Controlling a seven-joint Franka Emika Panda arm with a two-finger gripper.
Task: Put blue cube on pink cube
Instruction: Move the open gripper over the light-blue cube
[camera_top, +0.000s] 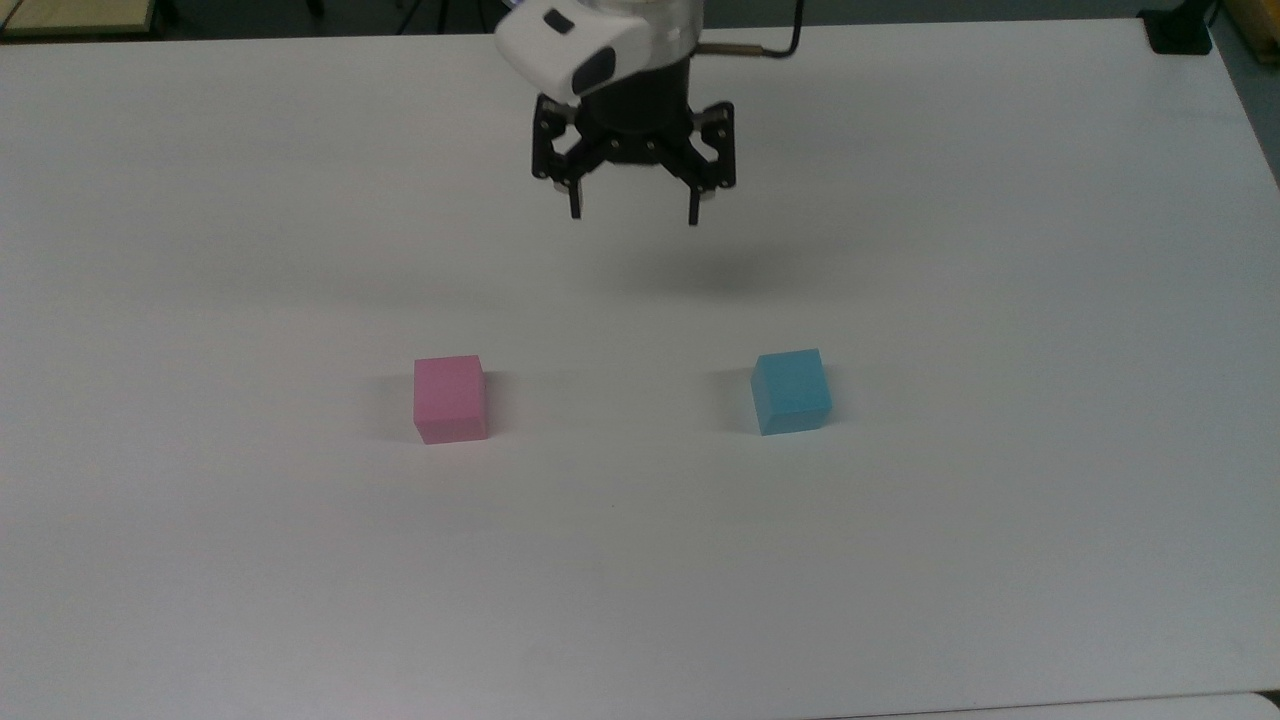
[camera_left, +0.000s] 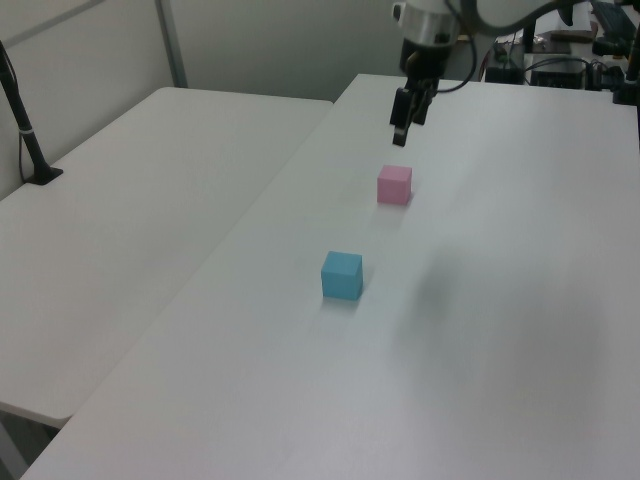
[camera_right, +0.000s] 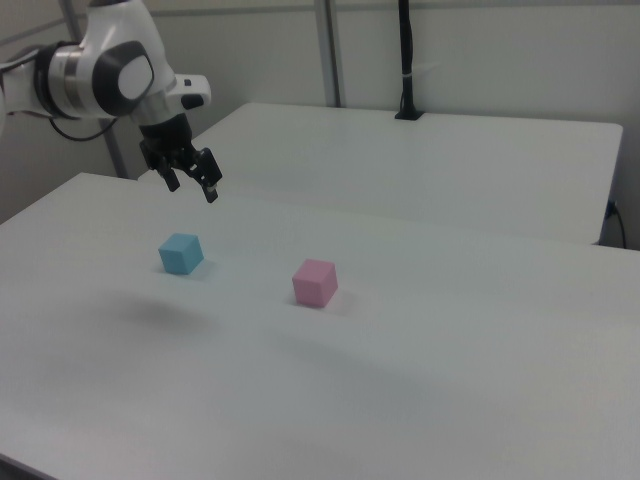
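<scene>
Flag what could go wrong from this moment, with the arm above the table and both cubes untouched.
The gripper hangs open above the white table, short of both cubes.

1. The blue cube sits slightly turned in the top view; fingers that come down unaligned may twist or push it.

2. The pink cube looks about the same size, so an off-centre release could tip the blue cube off.

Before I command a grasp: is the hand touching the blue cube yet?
Apart. Top view shows the open hand hanging well above the blue cube.
</scene>
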